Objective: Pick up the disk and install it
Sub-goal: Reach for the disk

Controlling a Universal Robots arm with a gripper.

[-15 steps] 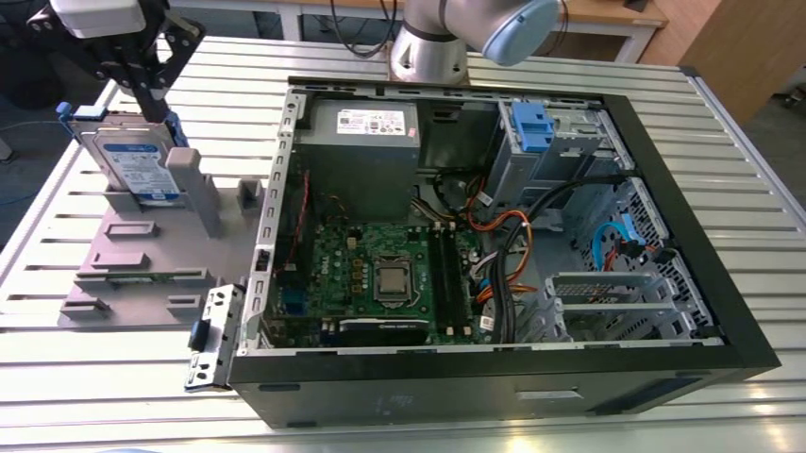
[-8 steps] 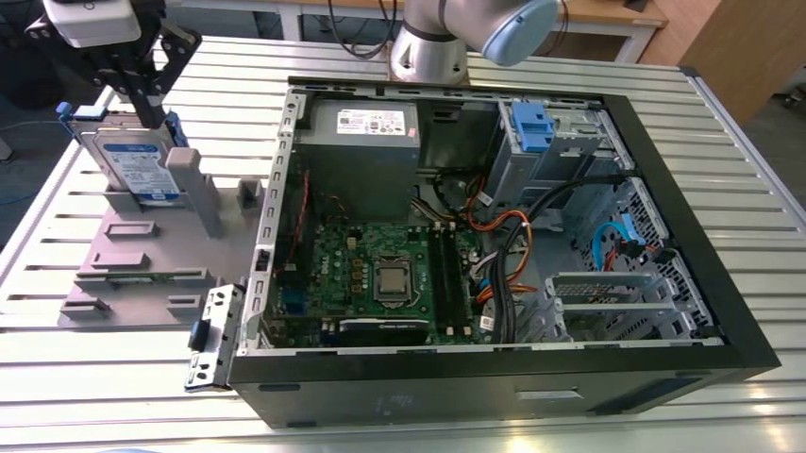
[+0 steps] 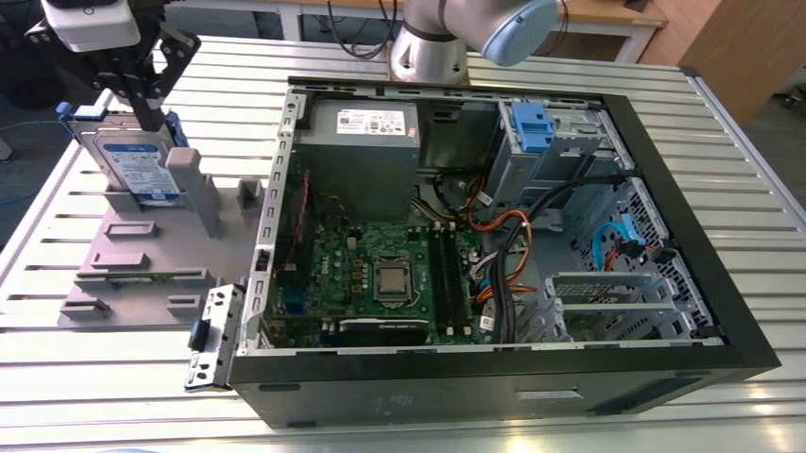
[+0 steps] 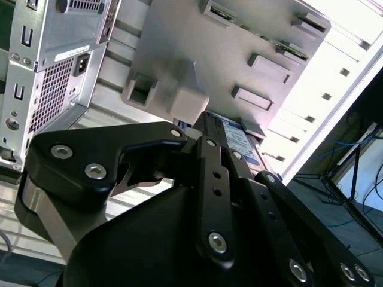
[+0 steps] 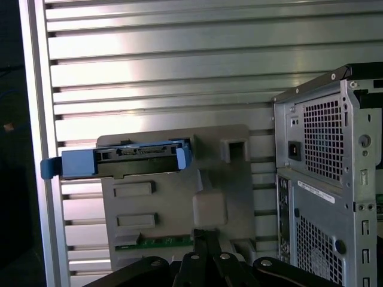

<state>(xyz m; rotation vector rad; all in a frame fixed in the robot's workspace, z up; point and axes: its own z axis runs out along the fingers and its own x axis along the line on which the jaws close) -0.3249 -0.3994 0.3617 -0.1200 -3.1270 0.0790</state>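
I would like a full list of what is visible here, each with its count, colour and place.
disk: one, silver with blue frame, upright in holder.
holder: one, grey, exterior view's left of case.
computer case: one, black, open, on table.
circuit board: one, green, inside case.
metal box: one, grey, inside case.
table: one, silver, slatted, under everything.
arm: one, grey and blue, beyond case.
end effector: one, black, at disk's top edge.

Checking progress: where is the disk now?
In the exterior view's left, the disk stands on edge in the grey stand, beside the computer case, below the end effector.
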